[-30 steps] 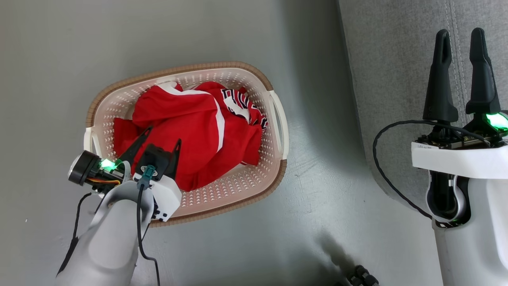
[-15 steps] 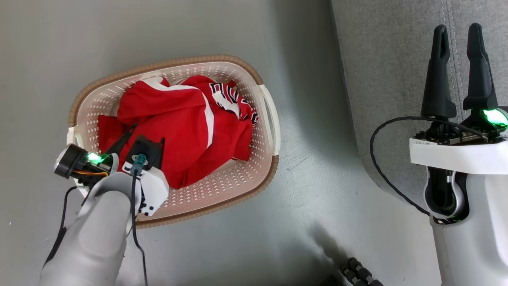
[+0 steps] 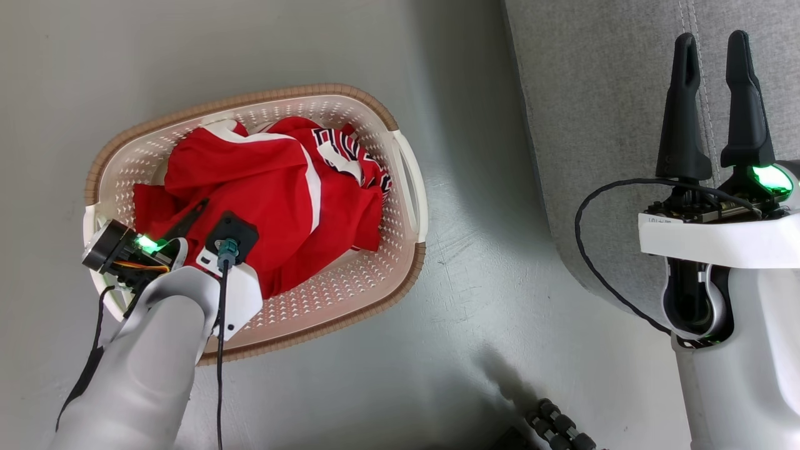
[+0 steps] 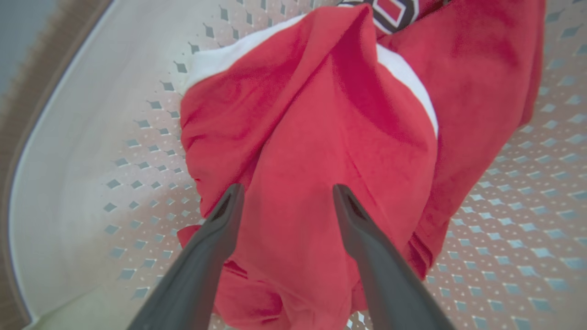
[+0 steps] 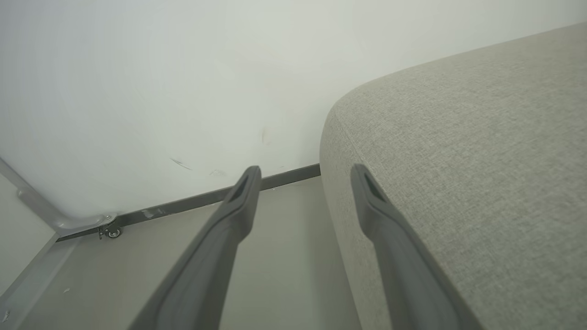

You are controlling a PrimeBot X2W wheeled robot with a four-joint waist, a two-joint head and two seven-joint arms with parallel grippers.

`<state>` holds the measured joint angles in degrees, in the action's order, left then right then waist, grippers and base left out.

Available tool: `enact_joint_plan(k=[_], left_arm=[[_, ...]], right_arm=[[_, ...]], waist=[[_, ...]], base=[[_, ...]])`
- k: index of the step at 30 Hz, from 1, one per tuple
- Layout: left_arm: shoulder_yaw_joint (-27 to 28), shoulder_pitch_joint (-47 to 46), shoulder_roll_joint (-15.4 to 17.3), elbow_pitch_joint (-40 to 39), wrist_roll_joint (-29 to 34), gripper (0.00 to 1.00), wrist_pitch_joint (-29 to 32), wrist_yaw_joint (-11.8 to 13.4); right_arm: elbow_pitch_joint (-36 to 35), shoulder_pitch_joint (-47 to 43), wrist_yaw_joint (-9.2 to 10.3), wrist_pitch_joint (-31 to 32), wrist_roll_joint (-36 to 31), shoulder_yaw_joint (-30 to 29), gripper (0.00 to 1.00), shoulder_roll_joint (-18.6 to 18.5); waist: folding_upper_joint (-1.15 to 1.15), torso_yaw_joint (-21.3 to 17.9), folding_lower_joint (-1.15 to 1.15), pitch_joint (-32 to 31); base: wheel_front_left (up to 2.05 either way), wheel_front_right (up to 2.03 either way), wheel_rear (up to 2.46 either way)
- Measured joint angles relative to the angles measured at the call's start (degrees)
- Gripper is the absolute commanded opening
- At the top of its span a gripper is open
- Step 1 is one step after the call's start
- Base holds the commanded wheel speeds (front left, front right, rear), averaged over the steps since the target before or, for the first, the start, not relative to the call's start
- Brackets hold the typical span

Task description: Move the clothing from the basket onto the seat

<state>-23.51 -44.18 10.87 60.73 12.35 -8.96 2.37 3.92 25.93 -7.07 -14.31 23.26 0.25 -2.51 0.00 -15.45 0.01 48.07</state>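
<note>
The left gripper [image 4: 284,192] is sinking deeper into the basket [image 3: 250,101], wide open, holding nothing yet. The red clothing [image 4: 321,137] is lying right under its fingertips [image 4: 229,201], so I think it is getting ready to grab.

Red clothing [image 3: 262,181], white bands, perhaps black lettering; cream basket [image 3: 353,284]; grey seat [image 3: 594,125].

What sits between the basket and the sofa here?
Bare grey floor, seen in the head view; nothing stands between the basket and the sofa.
</note>
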Motion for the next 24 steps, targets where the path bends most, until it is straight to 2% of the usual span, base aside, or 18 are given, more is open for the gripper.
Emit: enact_joint_plan(k=[7,8,10,11,15,24], left_arm=[[-1.12,-1.16,0.59,1.83,0.85,1.00,1.40,-0.02],[-1.21,-1.29,0.62,2.14,0.93,0.85,1.49,-0.04],[-1.27,-1.61,0.63,2.77,0.94,0.44,2.27,-0.04],[-1.30,-1.68,0.56,3.14,0.98,0.29,2.52,-0.03],[-1.44,-1.68,0.48,4.13,0.99,0.00,2.98,-0.04],[-1.72,-1.73,0.03,4.67,0.99,0.00,3.31,-0.03]], right_arm=[[0.10,0.04,0.00,0.00,0.64,0.12,1.00,0.00],[0.11,0.04,0.00,0.00,0.74,0.13,1.00,0.00],[0.18,0.04,0.00,0.00,1.02,0.18,1.00,0.00],[0.21,0.04,0.00,0.00,1.03,0.21,1.00,0.01],[0.27,0.06,0.00,0.00,1.22,0.24,1.00,0.01],[0.41,0.12,0.00,0.00,1.52,-0.24,1.00,0.01]], waist=[[0.00,-0.68,0.00,0.35],[0.00,-0.78,0.00,0.40],[0.00,-0.98,0.00,0.48],[0.00,-1.06,0.00,0.50],[0.00,-1.35,0.00,0.51],[0.00,-1.47,0.00,0.45]], base=[[0.00,0.00,0.00],[0.00,0.00,0.00],[0.00,0.00,0.00],[0.00,0.00,0.00],[0.00,0.00,0.00],[0.00,0.00,0.00]])
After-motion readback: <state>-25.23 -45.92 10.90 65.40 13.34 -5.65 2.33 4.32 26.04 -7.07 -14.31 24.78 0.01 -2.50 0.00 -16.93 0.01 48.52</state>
